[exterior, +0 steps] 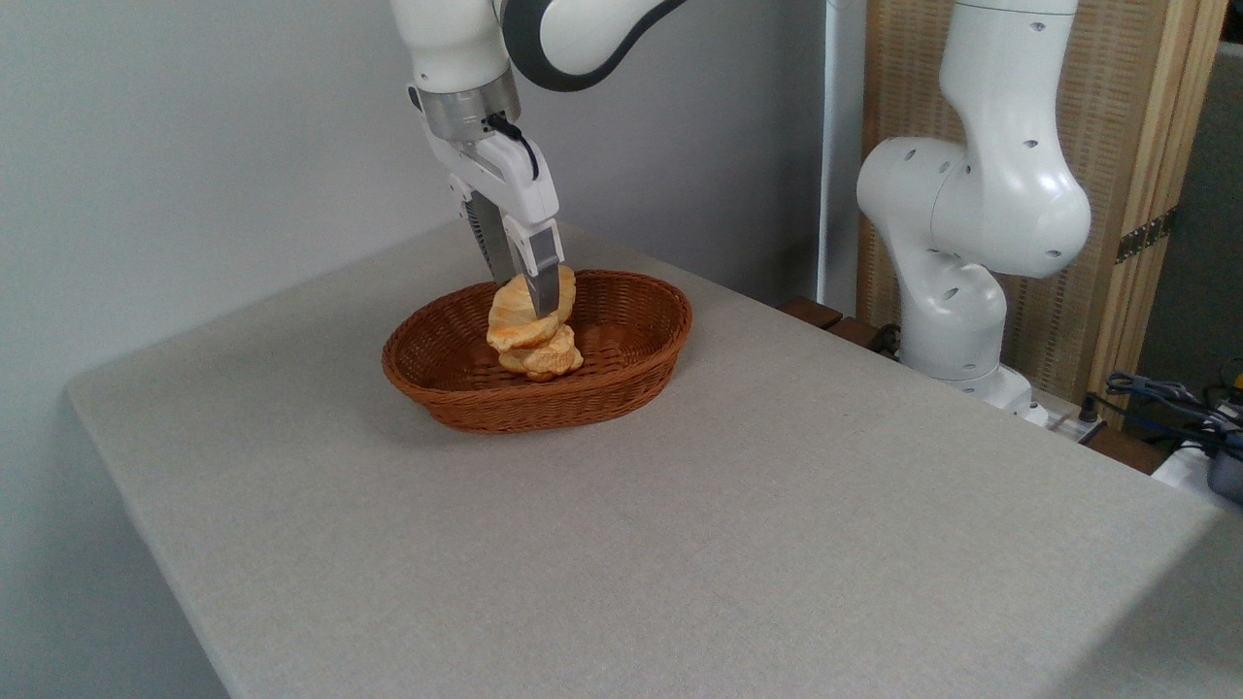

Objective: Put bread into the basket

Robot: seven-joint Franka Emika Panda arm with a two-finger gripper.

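Note:
The reddish-brown woven basket [636, 354] sits on the grey table toward the back left. My gripper [532, 299] reaches down into it from above, open around the bread [515, 316], a pale golden loaf with orange patches lying tilted inside the basket. Its lower end rests against or just above a smaller lumpy golden bun [544, 359] lying on the basket floor. The near finger hides part of the loaf's middle.
The grey table [738, 544] stretches wide in front and to the right of the basket. The arm's white base [957, 291] stands at the back right, with cables [1175, 403] and a wooden screen behind it.

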